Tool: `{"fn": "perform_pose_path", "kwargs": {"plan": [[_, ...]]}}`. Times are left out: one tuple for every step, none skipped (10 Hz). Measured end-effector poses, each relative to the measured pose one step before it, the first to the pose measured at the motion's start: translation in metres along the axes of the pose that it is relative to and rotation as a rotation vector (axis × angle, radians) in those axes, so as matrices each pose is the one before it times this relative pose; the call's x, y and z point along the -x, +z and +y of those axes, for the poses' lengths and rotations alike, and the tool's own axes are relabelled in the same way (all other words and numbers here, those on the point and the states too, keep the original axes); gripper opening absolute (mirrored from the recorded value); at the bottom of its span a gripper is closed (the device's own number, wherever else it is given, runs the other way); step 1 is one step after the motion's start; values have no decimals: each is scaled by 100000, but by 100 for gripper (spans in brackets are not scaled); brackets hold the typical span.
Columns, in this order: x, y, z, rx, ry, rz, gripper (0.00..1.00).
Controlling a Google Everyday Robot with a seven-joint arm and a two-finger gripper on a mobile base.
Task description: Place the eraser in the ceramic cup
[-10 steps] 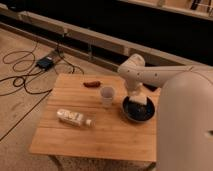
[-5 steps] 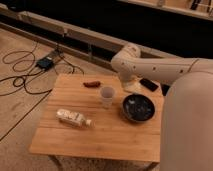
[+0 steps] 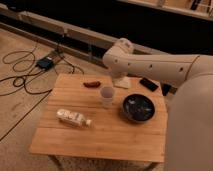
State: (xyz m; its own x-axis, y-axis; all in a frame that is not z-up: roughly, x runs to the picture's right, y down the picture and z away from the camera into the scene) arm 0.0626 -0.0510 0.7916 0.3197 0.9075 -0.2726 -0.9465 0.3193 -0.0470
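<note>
Five items on one wooden table (image 3: 105, 142), task not yet complete.

1. Ceramic cup (image 3: 106, 95): upright near the table's middle, mouth open; nothing white shows inside it.
2. Eraser (image 3: 122, 83): white block up in the air at the gripper, still outside the cup.
3. Gripper (image 3: 120, 75): at the lower end of the arm (image 3: 150, 65), hanging directly over the eraser and apparently touching it. Its fingers are pressed together; they appear to pinch the block.
4. Dark bowl (image 3: 139, 108): just beside the cup on its right.
5. Clear bottle (image 3: 73, 118): lying on its side toward the front left.
6. Small reddish-brown piece (image 3: 91, 84) behind the cup on the left, and flat black object (image 3: 148, 84) near the far right corner.

Progress, as judged: past the pick-up stage, with the carry to the cup under way. Releasing inside is still left.

Room: the way to the cup is short and bare. The bowl's rim crowds the cup's right side, while its left and front stand open. Cables (image 3: 20, 75) lie on the floor to the left.
</note>
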Motion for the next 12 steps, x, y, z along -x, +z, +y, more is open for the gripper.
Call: {"fn": "perform_pose_path", "kwargs": {"plan": [[81,-9,1304,3104,-1092,-859,0],[21,125,1043,2633,-787,-401,0],[144,137,1445,4095,-899,-607,0],[206,110,1124,3640,-435,-293,0],[275,66,904,2899,-455,-233,0],[440,-29,989,3085,-885,-293,0],[585,-209,810,2767,-1087,-474,0],[128,-33,370,1299,-348,95,0],[111,31,341,1929,-243,134,0],[-64,146,147,1701,418,288,0],[-266,367,-90,2022,1474,602,0],[-211,317,-186,1700,1671,504,0]]}}
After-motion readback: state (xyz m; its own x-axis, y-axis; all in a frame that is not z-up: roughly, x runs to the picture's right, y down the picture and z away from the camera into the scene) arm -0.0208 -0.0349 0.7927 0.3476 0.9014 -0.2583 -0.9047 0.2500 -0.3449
